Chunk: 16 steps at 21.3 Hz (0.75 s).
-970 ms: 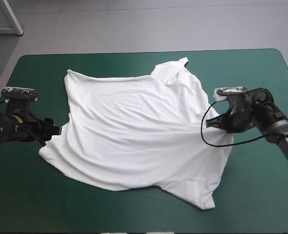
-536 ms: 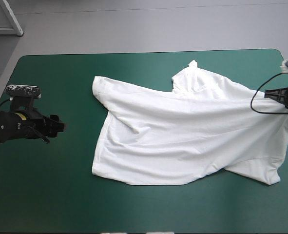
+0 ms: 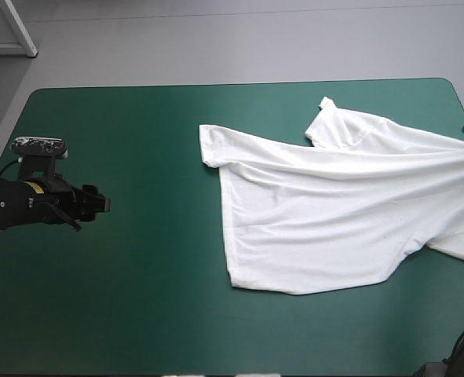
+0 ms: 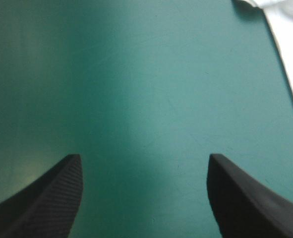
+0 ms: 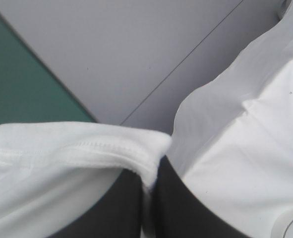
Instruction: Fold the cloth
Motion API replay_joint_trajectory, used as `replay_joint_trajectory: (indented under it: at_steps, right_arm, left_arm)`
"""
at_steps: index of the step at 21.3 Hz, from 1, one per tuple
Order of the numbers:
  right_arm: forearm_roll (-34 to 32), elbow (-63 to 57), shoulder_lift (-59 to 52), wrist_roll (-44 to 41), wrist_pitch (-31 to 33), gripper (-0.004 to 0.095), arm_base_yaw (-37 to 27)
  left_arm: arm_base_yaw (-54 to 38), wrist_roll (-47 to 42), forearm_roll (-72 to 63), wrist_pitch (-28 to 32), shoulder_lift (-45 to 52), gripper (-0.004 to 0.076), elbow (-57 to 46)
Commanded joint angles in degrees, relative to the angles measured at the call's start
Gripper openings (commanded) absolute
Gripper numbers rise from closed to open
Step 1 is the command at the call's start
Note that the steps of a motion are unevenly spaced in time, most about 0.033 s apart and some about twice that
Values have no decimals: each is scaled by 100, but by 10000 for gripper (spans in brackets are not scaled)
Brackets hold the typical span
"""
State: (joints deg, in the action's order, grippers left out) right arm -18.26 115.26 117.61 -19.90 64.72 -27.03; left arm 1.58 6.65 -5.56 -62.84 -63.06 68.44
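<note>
The white T-shirt (image 3: 334,212) lies stretched over the right half of the teal-green table (image 3: 137,298) and runs past the right edge of the high view. My left gripper (image 3: 102,205) hovers near the table's left edge, far from the shirt. In the left wrist view it (image 4: 144,161) is open over bare cover, with only a corner of the T-shirt (image 4: 290,29) far ahead. My right gripper (image 5: 148,193) is shut on a hemmed edge of the T-shirt (image 5: 62,144), held out beyond the table's edge over grey floor. The high view does not show the right gripper.
Bare teal-green cover (image 3: 122,141) lies between my left gripper and the shirt's left side. In the right wrist view the table's edge (image 5: 42,69) runs diagonally, with grey floor (image 5: 136,44) past it.
The T-shirt has slid far to the right, clear of my left gripper, which stayed put. My right gripper has passed out of the high view with the shirt.
</note>
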Motion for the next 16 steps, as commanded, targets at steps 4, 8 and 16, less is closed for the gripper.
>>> replay_joint_trajectory:
  at_steps: [4,8,16]
  right_arm:
    - [1045,552,-107,767,-666,122,-451]
    - [1162,552,12,875,-665,815,-328]
    - [2117,552,-633,1314,295,742,-76]
  left_arm:
    - [24,-10,-129,492,106,506,149]
    - [24,-10,-115,468,106,506,149]
    - [24,-10,-173,583,-52,506,149]
